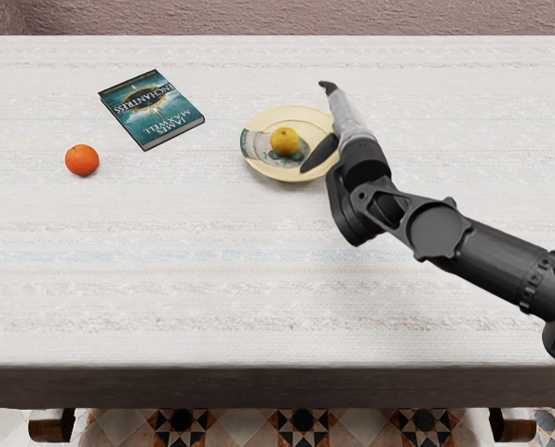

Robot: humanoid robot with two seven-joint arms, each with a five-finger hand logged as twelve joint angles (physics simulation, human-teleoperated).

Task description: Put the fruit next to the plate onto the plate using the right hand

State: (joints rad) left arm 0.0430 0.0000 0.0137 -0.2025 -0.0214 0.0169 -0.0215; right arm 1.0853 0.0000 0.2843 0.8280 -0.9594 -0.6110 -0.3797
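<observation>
Two round fruits are seen on a pale bench (259,279). A yellow fruit (284,141) is set near the middle of a cream plate (259,158), just above the centre of the frame, while an orange (82,160) is left alone at the far left, well apart from the plate. The right hand (349,130) is held at the plate's right edge, its dark arm brought in from the lower right of the frame. Its fingers (317,155) are stretched out straight and nothing is gripped. One finger is laid across the plate's right side, just beside the yellow fruit, though contact cannot be made out, and another is pointed toward the top of the frame. A paperback book (151,109) is laid flat and askew in the upper left, above and to the right of the orange.
</observation>
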